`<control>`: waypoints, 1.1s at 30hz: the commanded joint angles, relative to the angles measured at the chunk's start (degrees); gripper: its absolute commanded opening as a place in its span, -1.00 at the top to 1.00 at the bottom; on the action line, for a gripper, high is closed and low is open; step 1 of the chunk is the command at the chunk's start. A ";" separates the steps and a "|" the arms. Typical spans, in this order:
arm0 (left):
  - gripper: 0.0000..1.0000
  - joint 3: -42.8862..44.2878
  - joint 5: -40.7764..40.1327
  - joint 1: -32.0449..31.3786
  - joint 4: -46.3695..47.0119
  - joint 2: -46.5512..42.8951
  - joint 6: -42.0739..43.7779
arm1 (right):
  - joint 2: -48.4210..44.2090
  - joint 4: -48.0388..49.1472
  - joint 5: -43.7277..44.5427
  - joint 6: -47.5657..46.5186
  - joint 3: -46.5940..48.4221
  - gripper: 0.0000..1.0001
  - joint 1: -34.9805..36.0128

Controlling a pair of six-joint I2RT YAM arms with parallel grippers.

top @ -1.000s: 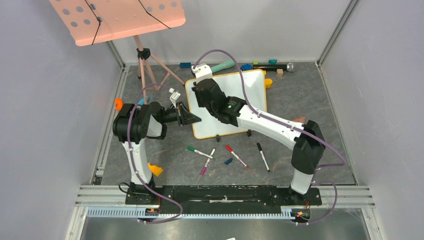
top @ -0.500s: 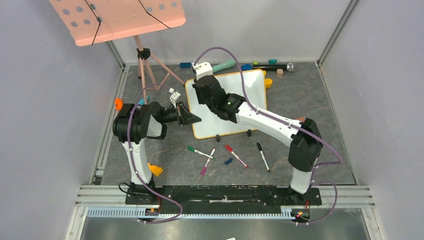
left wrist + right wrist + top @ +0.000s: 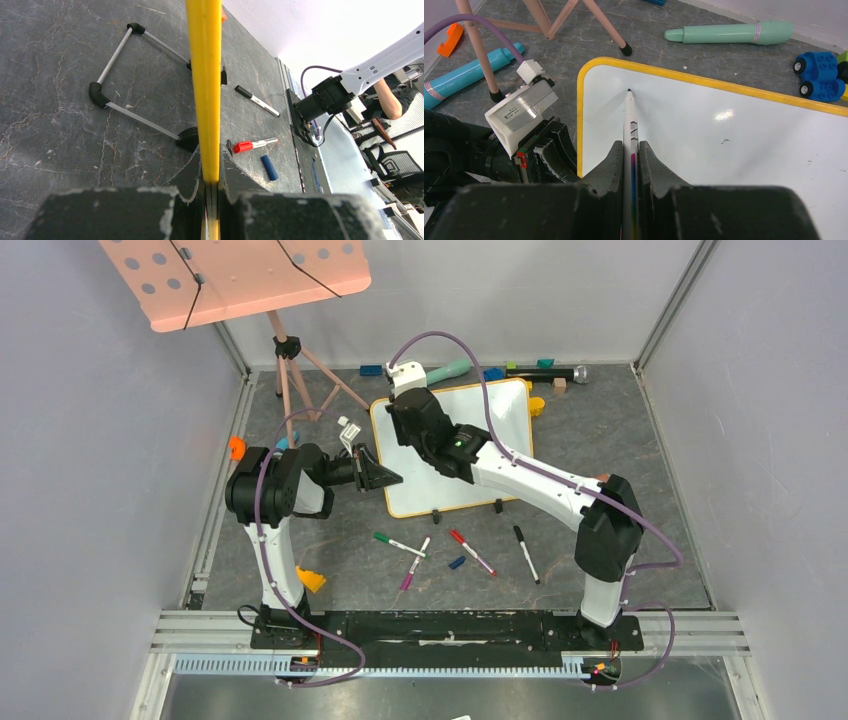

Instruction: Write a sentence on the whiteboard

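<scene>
Centre of the dark grey desk (image 3: 620, 430), item one: the whiteboard (image 3: 500, 420). It is a white panel in a thin yellow frame, sitting toward the back, with its black clip feet (image 3: 499, 506) pointing at the arm bases. Its face is showing blank apart from a few faint specks. The sentence is not appearing anywhere in view, so the writing is judged to be only beginning.

Item two: left end effector (image 3: 210, 177). It is closed, clamping the yellow frame on the board's left side and bracing it.

Item three: right end effector (image 3: 630, 150). It is closed, gripping a marker (image 3: 629, 117) by the barrel. The tip is pointing at the white surface near the far left corner; whether it is actually touching cannot be told.

Handling, as judged: the board is looking light, thin and stiff, with a glossy, slippery face. Pen pressure is likely to be sliding or rocking it on its feet unless it is held. The frame rim is looking like the best hold, clear of the writing area, as the left end effector is doing.

Sundries lying on the near desk:
- red marker (image 3: 471, 551)
- black marker (image 3: 526, 554)
- green marker (image 3: 398, 543)
</scene>
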 commanded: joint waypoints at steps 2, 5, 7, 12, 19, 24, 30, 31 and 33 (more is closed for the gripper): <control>0.96 -0.18 3.15 -0.52 4.94 -1.33 6.44 | -1.01 1.30 0.15 0.70 -1.42 1.00 -0.40; 0.96 -0.06 3.17 -0.52 4.94 -1.20 6.42 | -2.10 1.73 0.02 1.11 -3.41 1.00 -0.46; 0.96 -0.04 3.12 -0.52 4.94 -1.20 6.48 | -2.79 2.11 -0.40 1.48 -4.89 1.00 -0.33; 0.96 -0.07 3.22 -0.52 4.94 -1.20 6.46 | -4.56 2.95 -1.05 2.39 -8.25 1.00 -0.33; 0.96 -0.01 3.20 -0.57 4.94 -1.24 6.36 | -7.42 4.66 -2.02 3.39 -12.93 1.00 -0.37; 0.96 -0.09 3.29 -0.52 4.94 -1.24 6.40 | -7.96 4.45 -2.90 3.43 -12.06 1.00 -0.37; 0.96 -0.08 3.29 -0.57 4.94 -1.20 6.39 | -7.85 2.96 -4.27 2.29 -7.69 1.00 -0.38; 0.96 -0.07 3.30 -0.52 4.94 -1.22 6.39 | -7.84 2.84 -4.34 2.03 -7.07 1.00 -0.41; 0.96 -0.08 3.33 -0.59 4.94 -1.18 6.39 | -7.71 2.61 -4.56 1.70 -6.06 1.00 -0.45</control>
